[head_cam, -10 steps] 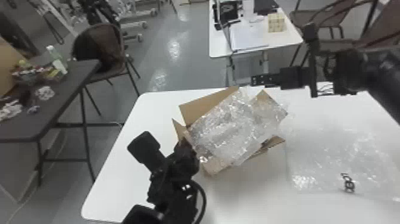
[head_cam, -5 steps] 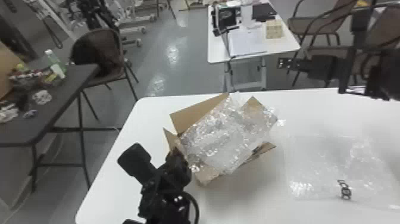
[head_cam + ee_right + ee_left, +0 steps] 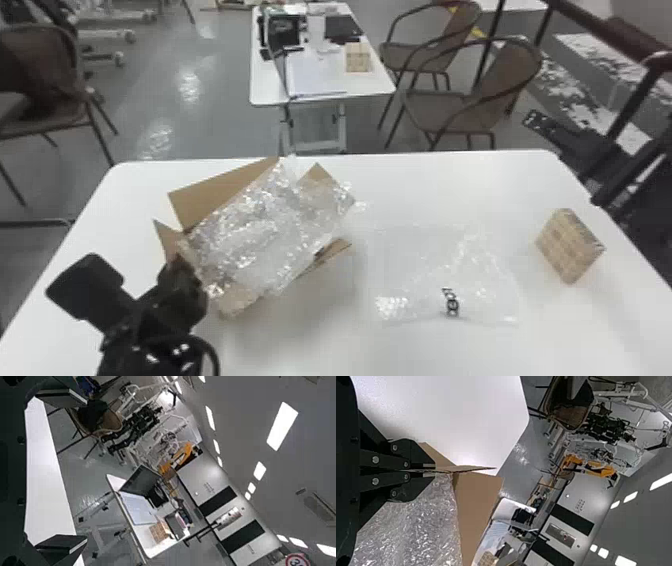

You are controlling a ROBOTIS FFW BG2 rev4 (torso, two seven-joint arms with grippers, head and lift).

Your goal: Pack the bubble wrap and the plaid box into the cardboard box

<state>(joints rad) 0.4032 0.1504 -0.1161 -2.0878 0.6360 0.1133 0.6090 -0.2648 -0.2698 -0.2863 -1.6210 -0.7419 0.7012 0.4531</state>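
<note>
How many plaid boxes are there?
2: one plaid box on the near table, right side; another box on the far table. More could hide under the bubble wrap.

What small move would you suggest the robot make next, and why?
I would probably bring the open right tool to the plaid box: it stands on the table, whereas bubble wrap already lies across the cardboard box, whose flap the left tool is holding.

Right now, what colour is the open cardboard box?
The cardboard box is light brown, clearest in head view.
</note>
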